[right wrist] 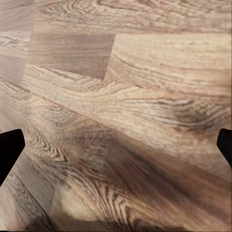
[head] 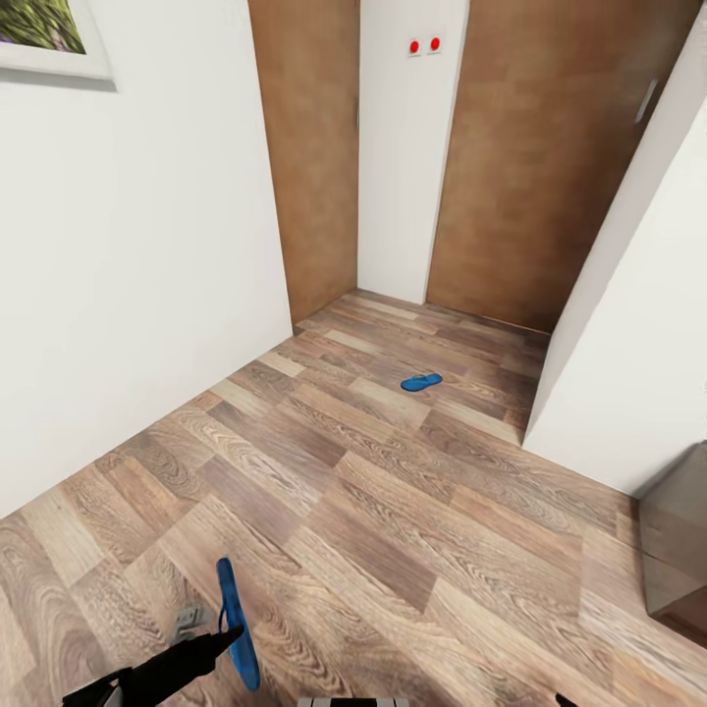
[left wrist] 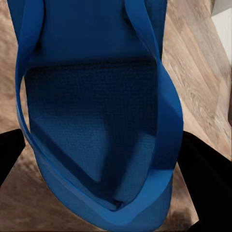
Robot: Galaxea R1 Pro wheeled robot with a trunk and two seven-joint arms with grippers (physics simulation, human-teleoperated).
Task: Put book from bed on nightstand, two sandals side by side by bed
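One blue sandal [head: 236, 624] hangs edge-on just above the wood floor at the near left, with my left gripper [head: 218, 643] shut on it. In the left wrist view this sandal [left wrist: 96, 121] spans the space between the two black fingers [left wrist: 9, 154], sole and thong straps facing the camera. The other blue sandal [head: 422, 382] lies flat on the floor farther off, in front of the brown doors. My right gripper [right wrist: 116, 145] is open over bare planks, with nothing between its fingers. The book and the bed are out of view.
A white wall [head: 137, 275] runs along the left and a white wall corner [head: 628, 373] juts in at the right. Two brown doors [head: 550, 167] close the far end. The corner of a brown cabinet [head: 678, 550] stands at the right edge.
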